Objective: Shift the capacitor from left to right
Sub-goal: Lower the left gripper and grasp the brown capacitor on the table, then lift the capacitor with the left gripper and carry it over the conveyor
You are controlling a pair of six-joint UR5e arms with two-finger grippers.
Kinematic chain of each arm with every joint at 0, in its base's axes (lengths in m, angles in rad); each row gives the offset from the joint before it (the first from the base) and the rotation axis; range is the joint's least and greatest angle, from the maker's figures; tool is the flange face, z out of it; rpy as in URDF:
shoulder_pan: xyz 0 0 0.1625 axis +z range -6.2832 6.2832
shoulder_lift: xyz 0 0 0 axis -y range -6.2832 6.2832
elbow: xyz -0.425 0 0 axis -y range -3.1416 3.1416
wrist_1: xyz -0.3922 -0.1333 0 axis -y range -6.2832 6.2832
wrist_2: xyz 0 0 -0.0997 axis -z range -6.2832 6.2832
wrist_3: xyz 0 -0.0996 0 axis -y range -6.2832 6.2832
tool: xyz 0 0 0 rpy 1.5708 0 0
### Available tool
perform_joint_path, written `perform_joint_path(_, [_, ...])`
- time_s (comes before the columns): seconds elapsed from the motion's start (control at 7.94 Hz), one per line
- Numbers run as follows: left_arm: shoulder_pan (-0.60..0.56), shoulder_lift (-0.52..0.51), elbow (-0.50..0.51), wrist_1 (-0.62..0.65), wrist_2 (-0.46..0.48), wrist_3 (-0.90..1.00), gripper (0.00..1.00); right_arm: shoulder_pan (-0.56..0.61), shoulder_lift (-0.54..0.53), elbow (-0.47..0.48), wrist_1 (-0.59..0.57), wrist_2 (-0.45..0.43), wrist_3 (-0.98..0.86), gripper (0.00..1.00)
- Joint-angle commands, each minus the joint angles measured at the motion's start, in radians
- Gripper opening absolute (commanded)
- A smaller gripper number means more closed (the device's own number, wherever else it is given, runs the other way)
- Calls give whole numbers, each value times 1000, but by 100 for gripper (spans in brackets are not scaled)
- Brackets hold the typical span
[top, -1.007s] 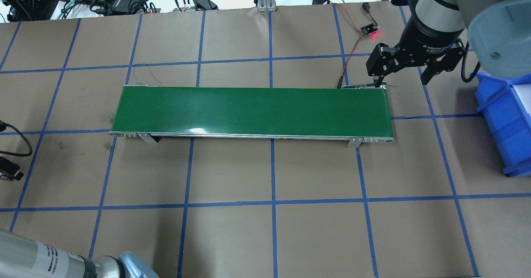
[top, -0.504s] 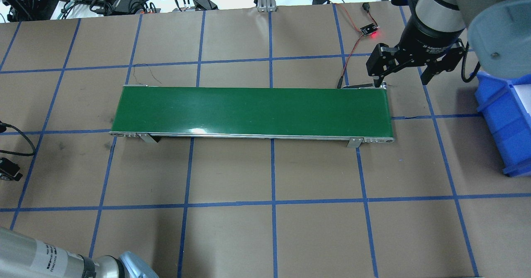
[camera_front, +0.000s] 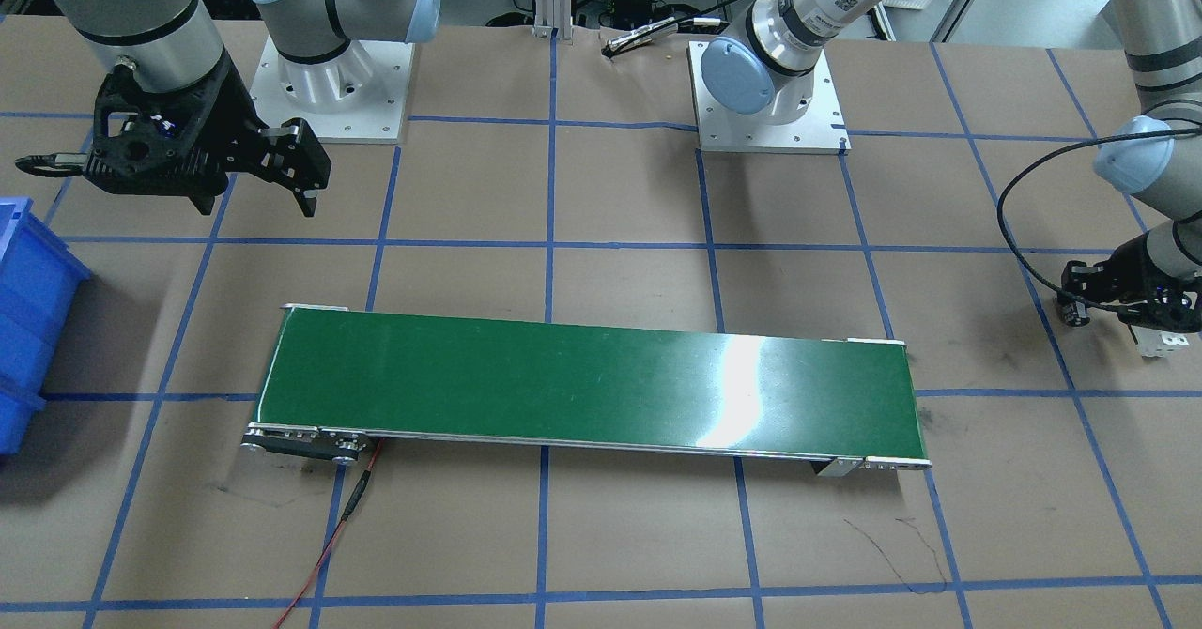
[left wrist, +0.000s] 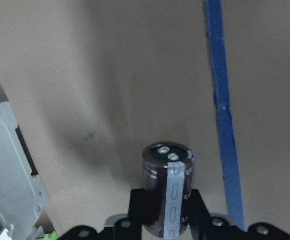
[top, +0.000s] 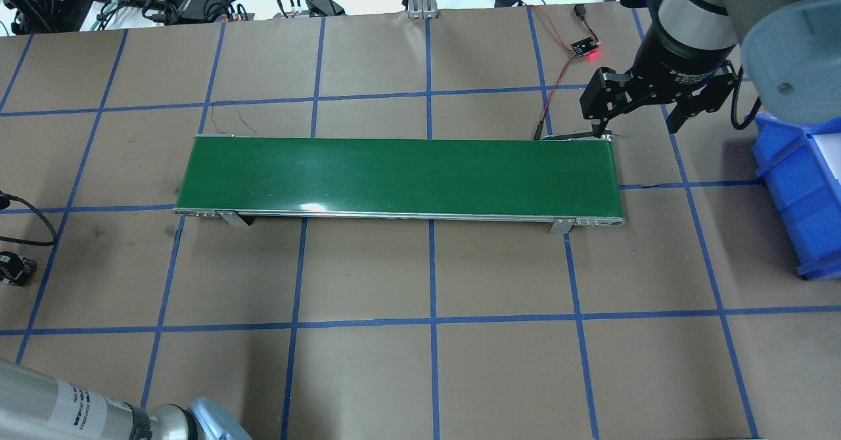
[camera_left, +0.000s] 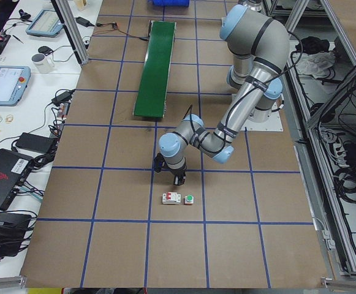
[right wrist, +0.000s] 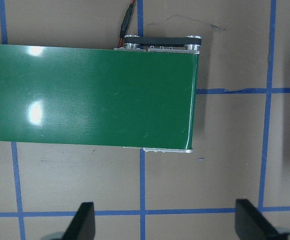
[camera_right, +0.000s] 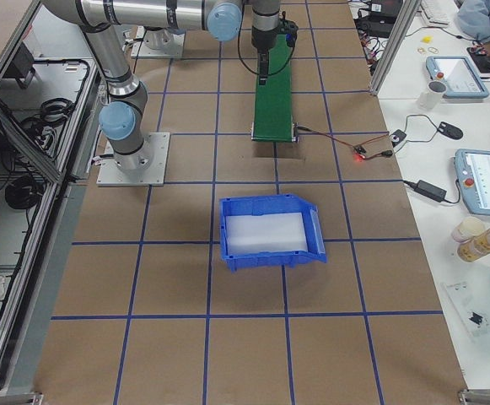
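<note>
Little has moved since a second ago: my left pincer (top: 16,269) shifted only slightly at the left edge of the worktop, and the black cable (top: 39,226) looping above it changed shape a bit. My right pincer (top: 636,117) kept its spot. The left pincer is clamped on the capacitor (left wrist: 167,195), one finger on each side of the dark body. Its pale stripe faces the wrist camera and its two metal terminals point sideways. So the capacitor sits at the left edge of the worktop, about halfway between the near and far edges, well apart from the green conveyor belt (top: 401,174). I cannot tell whether its bottom touches the brown paper. A blue tape line (left wrist: 223,110) runs just beside it. The white breaker (camera_left: 171,198) and the green button (camera_left: 189,198) lie near the left pincer, on the side toward the left edge. My right pincer is spread wide and holds nothing. It hovers by the belt's far right corner. The blue bin (top: 798,190) stands at the right edge.
</note>
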Motion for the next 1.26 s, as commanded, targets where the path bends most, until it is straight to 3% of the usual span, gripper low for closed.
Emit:
perform_joint_path(0.0, [0,17,-1,-1,-3,17,0,-2,0,-2,-4,-1,-4,100])
perform_joint_path(0.25, [-26,113,-3,-52,-23,-5,0,0,-9,1,-3,5,0,100])
perform_joint_path(0.38, [-78,200,-1,-139,-79,-90,0,0,-9,0,5,-2,-3,100])
perform_joint_path(0.63, [-270,322,-1,-242,-110,-313,0,0,-10,3,11,-2,0,100])
perform_joint_path(0.88, [-484,330,2,-242,-136,-566,0,0,-10,3,13,-1,-4,100])
perform_joint_path(1.13, [-575,302,24,-210,-247,-713,0,-2,-9,1,4,-1,-4,100])
